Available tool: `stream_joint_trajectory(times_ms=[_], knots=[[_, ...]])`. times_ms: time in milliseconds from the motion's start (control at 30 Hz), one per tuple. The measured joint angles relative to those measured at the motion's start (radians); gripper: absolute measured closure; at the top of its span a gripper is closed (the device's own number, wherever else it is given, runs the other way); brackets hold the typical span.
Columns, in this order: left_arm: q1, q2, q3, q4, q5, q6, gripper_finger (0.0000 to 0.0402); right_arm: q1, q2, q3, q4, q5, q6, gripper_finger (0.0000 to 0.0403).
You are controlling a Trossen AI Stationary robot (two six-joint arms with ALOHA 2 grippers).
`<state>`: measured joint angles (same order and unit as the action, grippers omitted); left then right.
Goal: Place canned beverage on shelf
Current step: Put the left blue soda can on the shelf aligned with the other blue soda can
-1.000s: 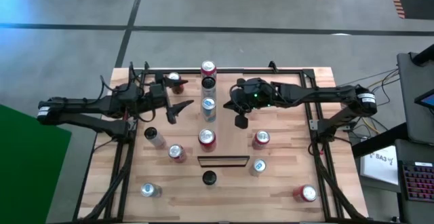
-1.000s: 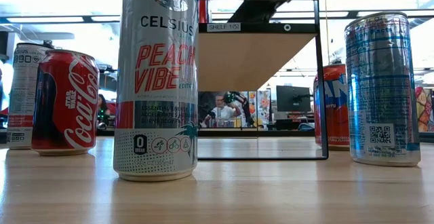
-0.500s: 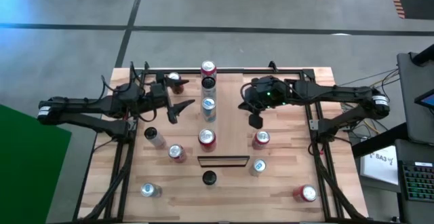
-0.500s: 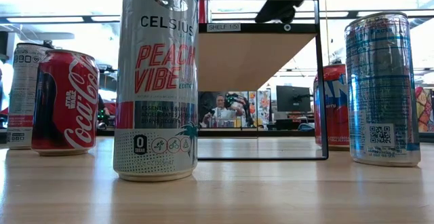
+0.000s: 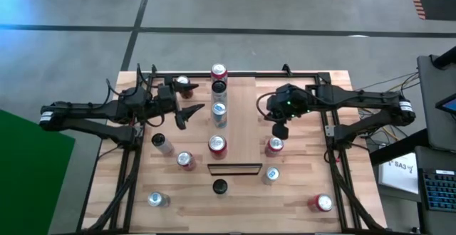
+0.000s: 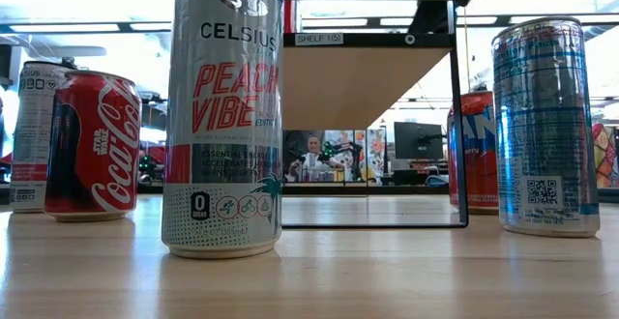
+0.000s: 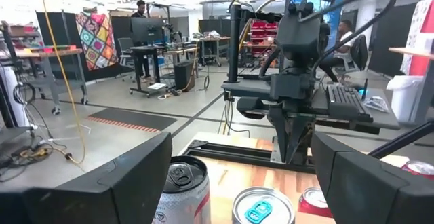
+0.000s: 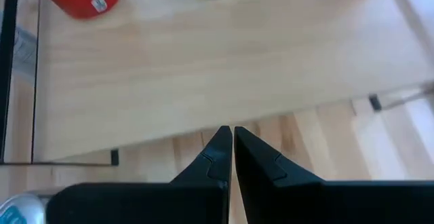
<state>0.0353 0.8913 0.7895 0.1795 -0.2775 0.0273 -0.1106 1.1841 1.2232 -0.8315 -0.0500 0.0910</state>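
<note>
The shelf [image 5: 239, 121] is a long raised light-wood board in the table's middle, its dark-edged short end [image 5: 234, 169] toward the near side. Several cans stand in a row along its left side, among them a red-topped one [image 5: 217, 144] and a silver one [image 5: 219, 112]. My right gripper [image 5: 279, 130] is shut and empty, over the table just right of the shelf [image 8: 203, 68], above a red can [image 5: 274, 146]. My left gripper [image 5: 187, 114] is open and empty left of the shelf, higher than the cans [image 7: 261, 207].
Loose cans stand on the planked tabletop: far left [image 5: 184, 83], near left [image 5: 162, 144] [image 5: 186, 160] [image 5: 157, 199], near middle [image 5: 219, 186] [image 5: 271, 174], and near right [image 5: 323, 203]. A black frame [image 5: 328, 128] runs around the table. People sit in the room beyond [image 6: 311, 155].
My right gripper has gone toward the table's right edge, from over the shelf's right side to the tabletop beside it, and slightly toward the near edge. The cans have stayed where they were.
</note>
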Motion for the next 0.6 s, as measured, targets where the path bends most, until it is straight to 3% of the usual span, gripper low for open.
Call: stream_joint_trajectory(times_ms=[300, 600], knots=[[0.0, 0.003, 0.027, -0.006, 0.0, -0.083, 0.008, 0.038, -0.019, 0.0, -0.088, 0.002, 0.083, 0.0394], [-0.025, 0.06, 0.248, -0.192, 0.0, -0.105, 0.008, 0.114, -0.02, 0.0, -0.087, 0.006, 0.119, 0.0394]])
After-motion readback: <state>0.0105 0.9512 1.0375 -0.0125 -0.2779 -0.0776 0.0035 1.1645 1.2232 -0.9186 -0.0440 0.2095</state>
